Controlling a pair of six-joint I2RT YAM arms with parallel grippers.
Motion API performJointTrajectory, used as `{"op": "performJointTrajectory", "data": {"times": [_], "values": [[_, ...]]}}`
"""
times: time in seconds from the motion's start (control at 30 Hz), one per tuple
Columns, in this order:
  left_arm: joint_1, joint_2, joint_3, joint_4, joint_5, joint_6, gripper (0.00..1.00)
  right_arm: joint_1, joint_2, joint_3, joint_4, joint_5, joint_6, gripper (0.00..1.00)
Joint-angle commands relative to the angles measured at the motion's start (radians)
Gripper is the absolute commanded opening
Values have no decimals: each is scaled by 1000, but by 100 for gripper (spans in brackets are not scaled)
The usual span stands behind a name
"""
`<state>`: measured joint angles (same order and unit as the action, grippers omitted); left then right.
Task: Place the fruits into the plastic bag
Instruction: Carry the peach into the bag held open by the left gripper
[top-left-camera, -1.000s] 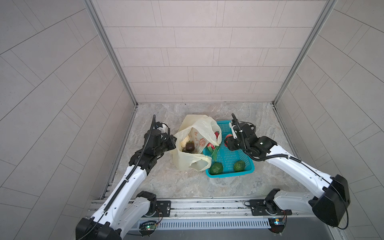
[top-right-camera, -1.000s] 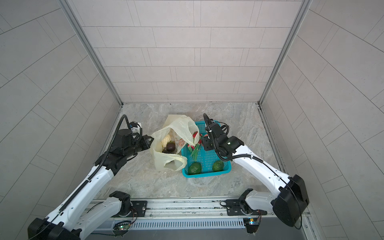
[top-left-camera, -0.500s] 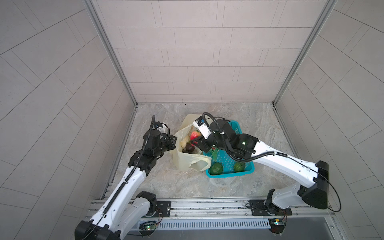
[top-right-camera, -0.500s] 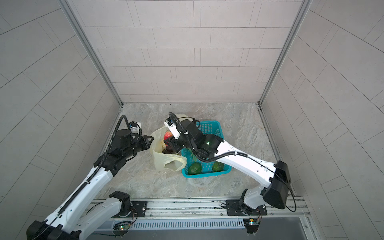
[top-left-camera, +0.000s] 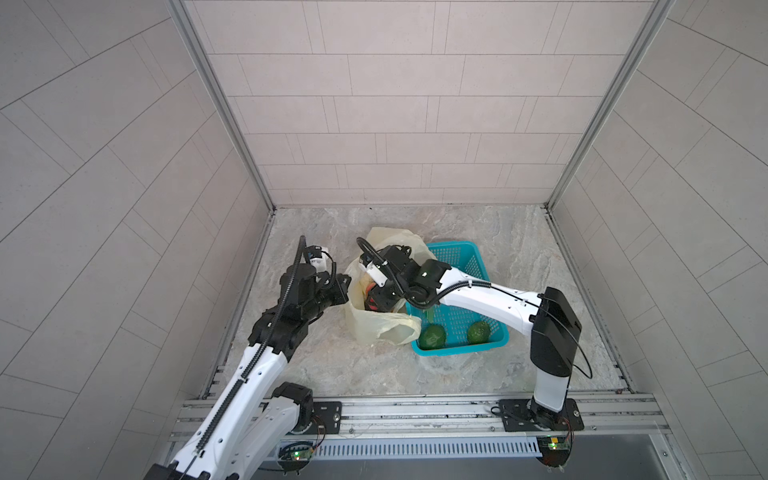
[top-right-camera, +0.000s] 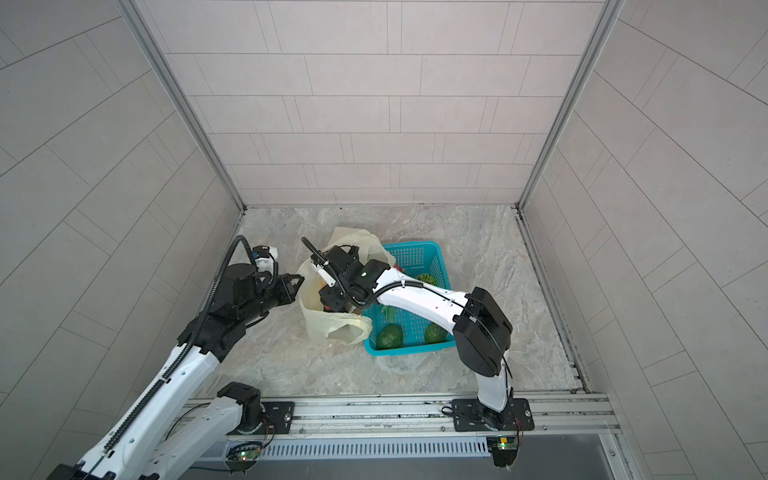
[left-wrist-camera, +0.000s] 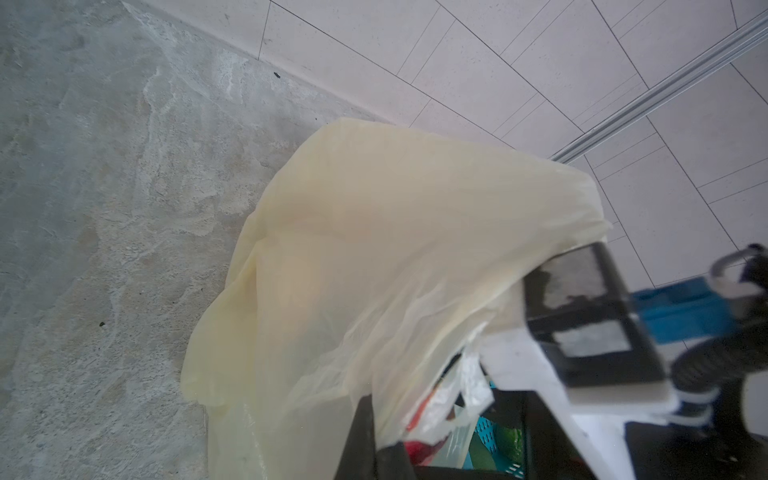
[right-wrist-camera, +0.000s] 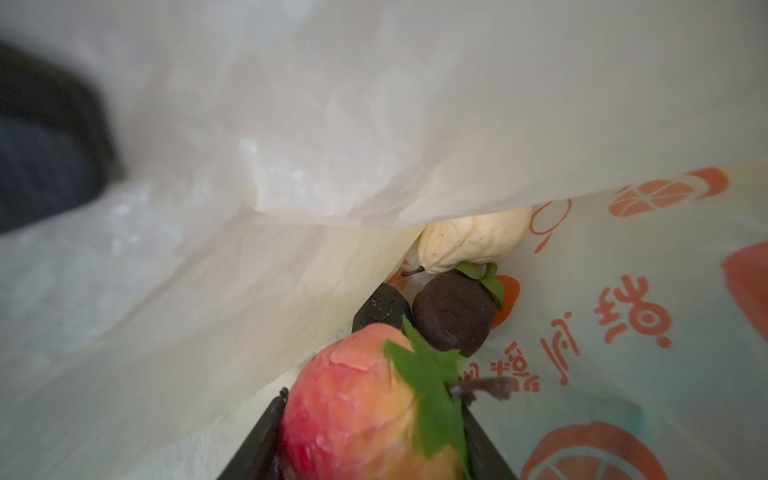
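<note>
The plastic bag (top-left-camera: 376, 328) (top-right-camera: 332, 328) stands left of the basket in both top views, its mouth held up. My left gripper (top-left-camera: 343, 286) (top-right-camera: 297, 282) (left-wrist-camera: 376, 440) is shut on the bag's (left-wrist-camera: 374, 249) left rim. My right gripper (top-left-camera: 380, 297) (top-right-camera: 332, 299) (right-wrist-camera: 374, 419) reaches down into the bag's mouth, shut on a red-yellow apple (right-wrist-camera: 353, 415) with a green leaf. Below it inside the bag lie a dark purple fruit (right-wrist-camera: 453, 316) and a cream-white one (right-wrist-camera: 469, 241). Two avocados (top-left-camera: 432, 336) (top-left-camera: 478, 331) lie in the basket's near end.
The teal perforated basket (top-left-camera: 457, 253) (top-right-camera: 415, 249) touches the bag's right side. My right arm crosses above it and hides its middle, where a green bumpy fruit (top-right-camera: 426, 278) shows. Tiled walls enclose the marble floor (top-left-camera: 519, 257) on three sides.
My right arm has swung from over the basket leftward to the bag with the apple in its grip, and now dips into the bag's mouth. The left gripper has kept its hold.
</note>
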<state>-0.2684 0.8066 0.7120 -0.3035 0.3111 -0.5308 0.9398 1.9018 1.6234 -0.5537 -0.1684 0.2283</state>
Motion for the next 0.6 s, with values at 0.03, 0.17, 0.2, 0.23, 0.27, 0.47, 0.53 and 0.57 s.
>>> {"op": "performJointTrajectory", "data": {"times": [0.03, 0.17, 0.2, 0.23, 0.27, 0.47, 0.53, 0.57], "values": [[-12, -19, -6, 16, 31, 24, 0, 23, 87, 49, -119, -112, -67, 46], [-17, -23, -6, 20, 37, 28, 0, 30, 124, 57, -131, -209, -83, 49], [-18, -23, -7, 20, 35, 26, 0, 30, 124, 51, -122, -240, -80, 51], [-21, -22, -8, 21, 33, 26, 0, 30, 123, 45, -114, -259, -78, 54], [-22, -22, -11, 21, 32, 26, 0, 30, 117, 38, -108, -269, -77, 57], [-27, -13, -16, 21, 26, 24, 0, 28, 67, 11, -97, -217, -73, 76], [-28, -13, -18, 21, 23, 25, 0, 27, 45, 7, -93, -203, -72, 80], [-29, -14, -18, 21, 21, 25, 0, 26, 33, 5, -92, -195, -72, 81]]}}
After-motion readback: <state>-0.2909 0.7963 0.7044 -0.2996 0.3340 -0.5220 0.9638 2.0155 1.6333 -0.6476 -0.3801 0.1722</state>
